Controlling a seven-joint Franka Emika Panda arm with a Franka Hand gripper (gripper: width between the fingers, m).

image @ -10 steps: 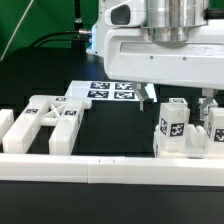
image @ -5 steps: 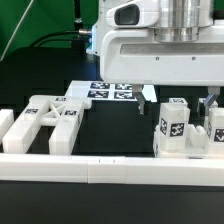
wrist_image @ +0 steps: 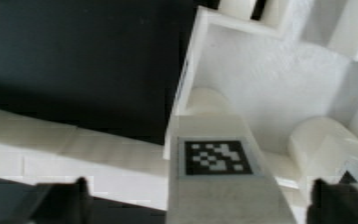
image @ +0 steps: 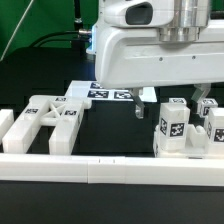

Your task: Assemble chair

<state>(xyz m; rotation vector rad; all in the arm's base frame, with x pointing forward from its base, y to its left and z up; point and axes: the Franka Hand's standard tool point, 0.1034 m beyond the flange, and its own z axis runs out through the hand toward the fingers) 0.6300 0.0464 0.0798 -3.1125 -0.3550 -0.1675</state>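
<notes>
My gripper point(image: 170, 104) is open, its dark fingers point(image: 137, 108) spread wide just above a white tagged block point(image: 172, 127) at the exterior view's right. A second tagged block point(image: 215, 125) stands right beside it. In the wrist view a white piece with a square tag point(wrist_image: 217, 157) lies between the two fingertips point(wrist_image: 59, 200), and the gripper point(wrist_image: 211, 203) holds nothing. A white cut-out frame point(image: 52, 120) lies at the exterior view's left, with another white block point(image: 5, 123) at the far left edge.
The marker board point(image: 103, 92) lies behind, partly hidden by the arm's big white hand. A long white border rail point(image: 110, 166) runs along the front. Black table surface point(image: 115, 130) shows between the frame and the blocks.
The hand has shifted slightly. The finger on the exterior view's left is now farther left. The parts have not moved.
</notes>
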